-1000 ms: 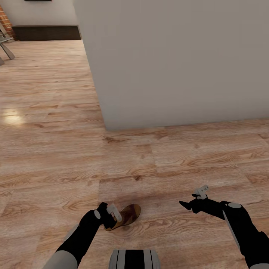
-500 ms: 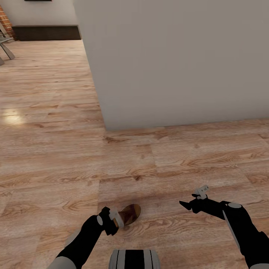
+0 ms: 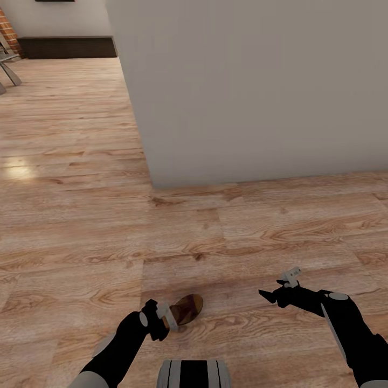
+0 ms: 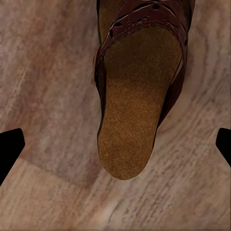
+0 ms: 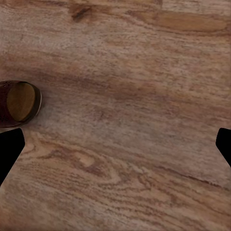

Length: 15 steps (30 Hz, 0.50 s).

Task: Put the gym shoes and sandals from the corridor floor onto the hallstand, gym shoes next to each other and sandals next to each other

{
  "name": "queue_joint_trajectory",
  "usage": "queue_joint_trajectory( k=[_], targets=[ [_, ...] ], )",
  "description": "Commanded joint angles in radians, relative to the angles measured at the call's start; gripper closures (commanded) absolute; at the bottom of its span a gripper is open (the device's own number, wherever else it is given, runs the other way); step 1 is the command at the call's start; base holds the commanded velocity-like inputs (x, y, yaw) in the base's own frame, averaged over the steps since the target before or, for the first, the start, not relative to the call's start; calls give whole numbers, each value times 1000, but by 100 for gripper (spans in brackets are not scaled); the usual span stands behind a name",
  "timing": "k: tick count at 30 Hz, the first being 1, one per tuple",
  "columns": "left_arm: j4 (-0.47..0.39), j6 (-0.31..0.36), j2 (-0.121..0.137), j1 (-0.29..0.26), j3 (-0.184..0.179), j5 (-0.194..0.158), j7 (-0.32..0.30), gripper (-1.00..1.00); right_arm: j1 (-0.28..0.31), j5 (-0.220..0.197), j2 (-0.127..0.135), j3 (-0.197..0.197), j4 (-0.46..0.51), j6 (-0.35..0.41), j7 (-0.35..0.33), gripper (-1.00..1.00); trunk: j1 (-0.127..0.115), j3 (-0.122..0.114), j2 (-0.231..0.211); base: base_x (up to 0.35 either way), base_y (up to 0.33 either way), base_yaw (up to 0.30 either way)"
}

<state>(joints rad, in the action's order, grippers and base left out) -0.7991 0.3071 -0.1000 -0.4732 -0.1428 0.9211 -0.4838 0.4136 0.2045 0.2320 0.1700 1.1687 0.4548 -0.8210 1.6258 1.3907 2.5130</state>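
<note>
Our left gripper (image 3: 164,319) hangs low over the corridor floor (image 3: 75,178) with its fingers spread wide, their black tips (image 4: 9,147) sitting far out to either side in the left wrist view and clamping nothing. Just beyond it lies one sandal (image 3: 186,308), flat on the planks; the wrist camera looks straight down on its tan footbed with the brown strap across the far end, the heel end nearest us and the sandal lined up between the fingers. We judge that we are poised to close on it. Further right, the grey wall (image 3: 253,91) fills the space ahead, and our right gripper (image 3: 275,291) floats above bare wood, well apart from the sandal, fingers also parted and empty; its camera catches the sandal's rounded end (image 5: 18,103) at the frame edge. The risk from here is a poor bite: the sandal is low and flat, so fingers that descend too little may skim its edges and slide off, while pushing down too far could jam the tips into the floor or shove the sandal away.
</note>
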Motion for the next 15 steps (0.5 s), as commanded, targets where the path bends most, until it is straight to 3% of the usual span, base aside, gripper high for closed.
queue_joint_trajectory(
  k=[1, 10, 15],
  targets=[
    [-2, 4, 0, 0, -1, 9, -6, -100, 1, 7, 0, 2, 1, 4, -7, -100, 0, 1, 0, 0, 0, 0],
    [-2, 4, -4, 0, 0, 28, -1, -100, 1, 7, 0, 2, 1, 4, -7, -100, 0, 1, 0, 0, 0, 0],
    [-3, 6, -4, 0, -1, 30, 0, -100, 1, 7, 0, 3, 0, 4, -7, -100, 2, 22, 1, 0, 0, 0]
  ],
)
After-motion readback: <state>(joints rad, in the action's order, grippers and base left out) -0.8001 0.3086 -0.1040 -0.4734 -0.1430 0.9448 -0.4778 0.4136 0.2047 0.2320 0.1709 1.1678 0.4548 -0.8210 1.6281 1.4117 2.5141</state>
